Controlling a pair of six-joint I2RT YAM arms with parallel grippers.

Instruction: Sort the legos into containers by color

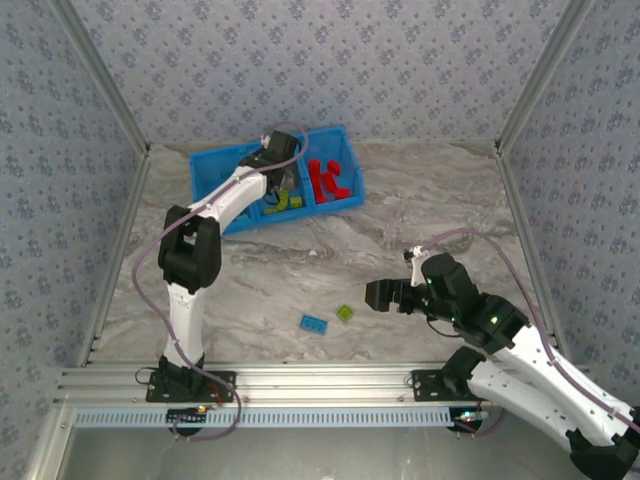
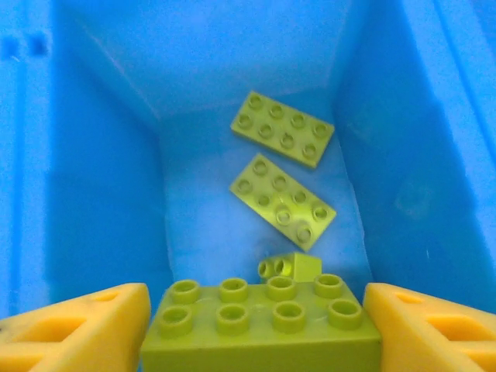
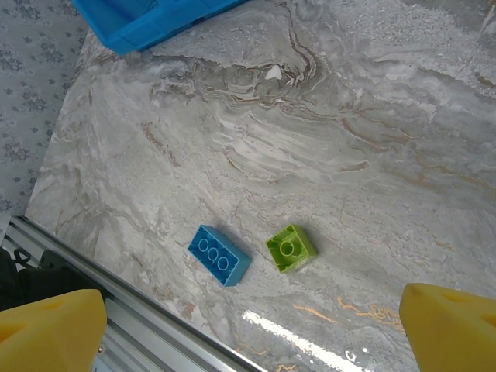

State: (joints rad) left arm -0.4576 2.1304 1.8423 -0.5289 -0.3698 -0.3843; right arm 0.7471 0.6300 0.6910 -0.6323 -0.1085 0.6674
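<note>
the left gripper [image 2: 257,329] hangs inside the middle compartment of the blue tray [image 1: 212,162], which sits at the far edge of the table [image 1: 430,200], left of centre. its two yellow fingers [image 2: 77,325] are closed against the ends of a lime green eight-stud brick [image 2: 260,318], held studs up. on the compartment floor below lie two lime green eight-stud plates [image 2: 283,129] and a small lime green brick [image 2: 291,267] tipped on its side. red bricks [image 1: 325,180] lie in the tray's right compartment.

the right gripper [image 1: 375,295] hovers above the table near its near edge, fingers [image 3: 50,333] spread wide with nothing between them. beneath it, on the bare table, a light blue brick [image 3: 218,255] and a lime green two-by-two brick [image 3: 291,248] rest just beside each other, not touching, well apart from the tray.
</note>
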